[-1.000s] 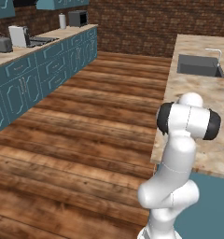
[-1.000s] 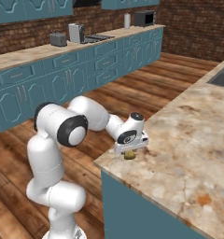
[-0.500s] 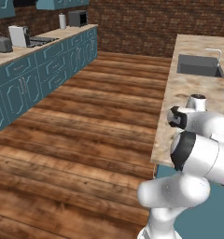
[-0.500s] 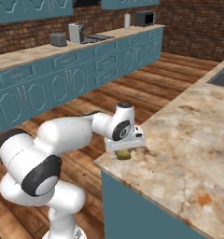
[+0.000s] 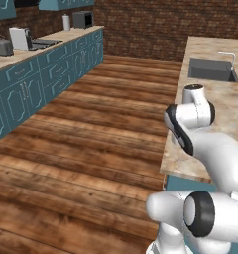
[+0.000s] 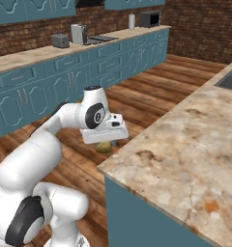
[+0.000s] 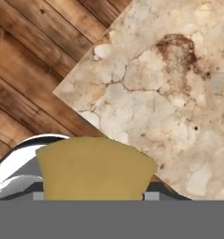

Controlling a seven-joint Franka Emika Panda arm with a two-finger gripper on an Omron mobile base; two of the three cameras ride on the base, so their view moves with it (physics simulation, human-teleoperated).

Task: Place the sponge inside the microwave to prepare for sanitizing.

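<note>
Right, your gripper [image 6: 105, 144] is clamped on the yellow sponge [image 7: 95, 168] just off the stone counter's [image 6: 185, 159] corner, so keep that grip firm and carry it clear toward the microwave [image 5: 83, 19] on the far counter [image 5: 22, 52].

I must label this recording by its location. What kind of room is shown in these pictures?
Most likely a home kitchen, computer-rendered. A speckled beige stone island counter holds a recessed grey sink. Teal cabinets line the brick wall, with a silver toaster on top. The end effector holds a yellow sponge.
</note>
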